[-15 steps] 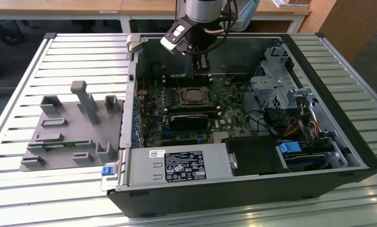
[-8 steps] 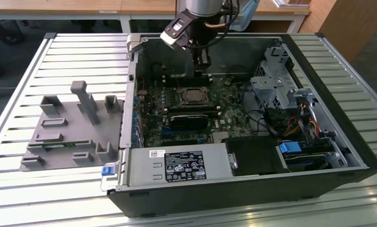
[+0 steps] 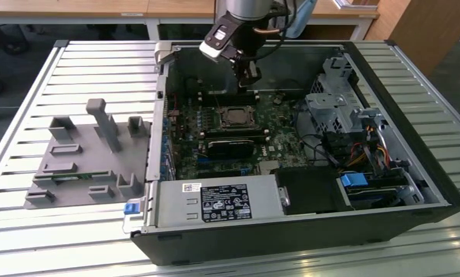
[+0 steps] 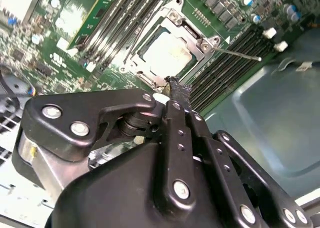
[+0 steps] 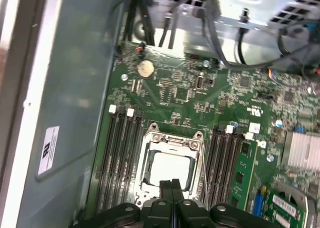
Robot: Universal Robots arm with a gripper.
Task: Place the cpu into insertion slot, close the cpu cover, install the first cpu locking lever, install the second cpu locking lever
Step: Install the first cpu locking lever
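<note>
The chip (image 5: 170, 170) is a small flat square with a pale, dull metal top. It lies in the socket (image 5: 146, 180) on the green board (image 5: 185, 87) inside the open computer case (image 3: 291, 242). The silvery cover frame (image 5: 172, 139) lies flat around it. A thin wire lever (image 4: 240, 53) sticks out from the frame's corner. The gripper (image 5: 172, 184) hangs inside the case near the socket, its fingers pressed together with nothing between them. The case lies on a slatted metal table (image 3: 98, 63). A grey plastic fixture (image 3: 91, 156) sits beside the case, and wooden desks (image 3: 98, 7) stand behind it.
</note>
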